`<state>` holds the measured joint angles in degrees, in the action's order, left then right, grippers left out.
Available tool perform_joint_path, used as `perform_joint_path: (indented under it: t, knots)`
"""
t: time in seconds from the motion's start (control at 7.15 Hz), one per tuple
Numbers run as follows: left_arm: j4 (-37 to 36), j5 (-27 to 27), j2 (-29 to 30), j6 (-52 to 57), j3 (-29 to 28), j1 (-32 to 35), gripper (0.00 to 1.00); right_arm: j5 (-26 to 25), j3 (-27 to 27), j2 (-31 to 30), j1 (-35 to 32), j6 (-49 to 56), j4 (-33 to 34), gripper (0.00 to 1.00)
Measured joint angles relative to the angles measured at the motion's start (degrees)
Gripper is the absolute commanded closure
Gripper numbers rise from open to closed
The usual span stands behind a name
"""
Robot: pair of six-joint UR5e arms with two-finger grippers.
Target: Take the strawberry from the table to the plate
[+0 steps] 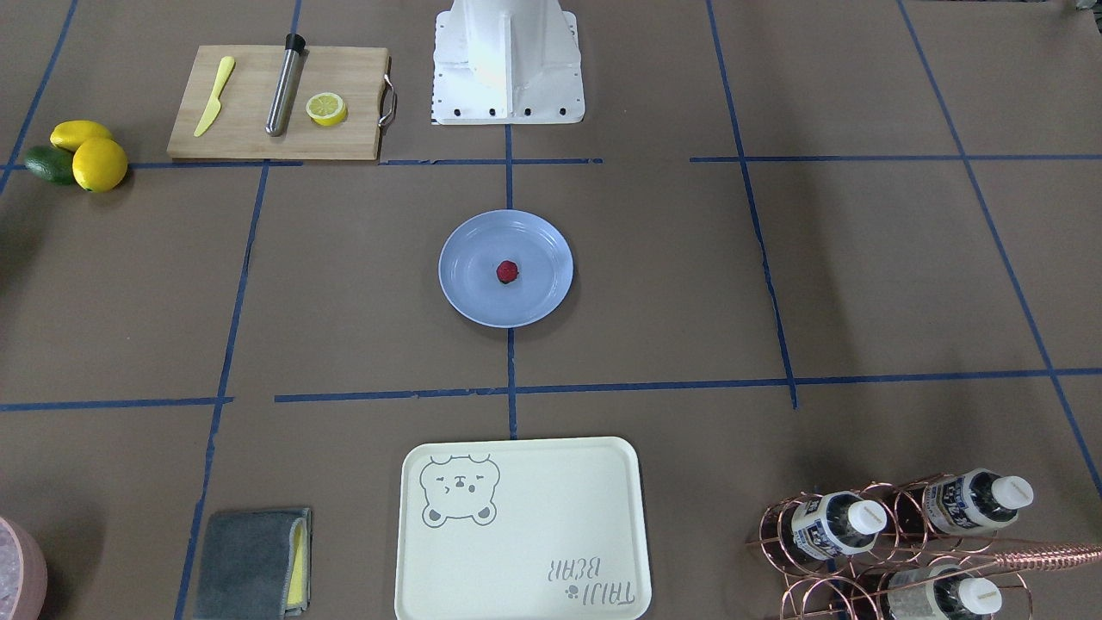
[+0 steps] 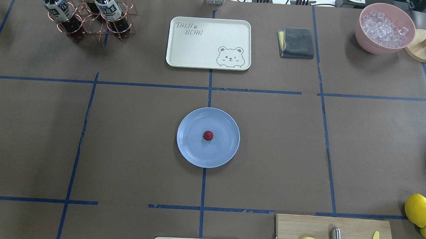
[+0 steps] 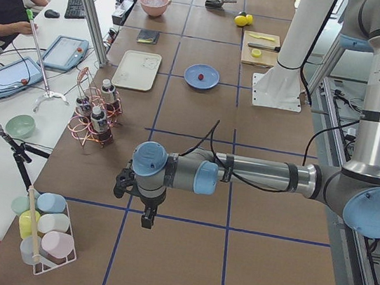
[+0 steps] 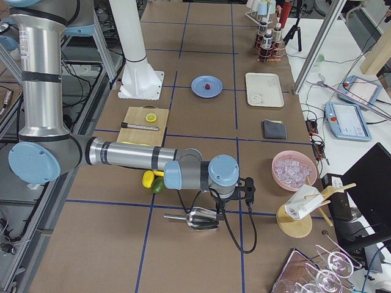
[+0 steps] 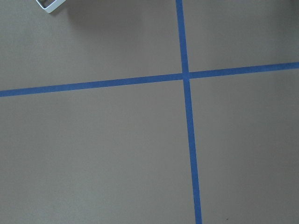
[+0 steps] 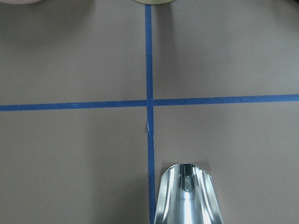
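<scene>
- The strawberry [image 4: 208, 86] lies near the middle of the pale blue plate [image 4: 195, 86] on the brown-paper table [image 4: 201, 152].
- The white robot base [image 4: 142, 82] stands near the plate.
- The right arm [image 4: 131, 156], near and large, stretches low across the table.
- The right gripper [image 4: 220, 200] is well apart from the plate; its jaws are too small to judge.
- A metal scoop [image 4: 197, 218] lies just beside the wrist.
- A lemon [image 4: 148, 179] shows partly behind the forearm.
- A pink bowl of ice [image 4: 294, 170] stands near the gripper.
</scene>
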<state>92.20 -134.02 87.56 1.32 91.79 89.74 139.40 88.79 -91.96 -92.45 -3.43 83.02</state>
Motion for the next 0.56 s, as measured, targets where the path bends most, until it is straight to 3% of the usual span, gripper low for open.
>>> perform_joint_path:
  t: [0.56]
  knots:
    - [0.08,-0.09,0.09,-1.7,-0.1,-0.01,0.0,0.08,0.17,0.14,0.07,-0.02,-0.05,0.0]
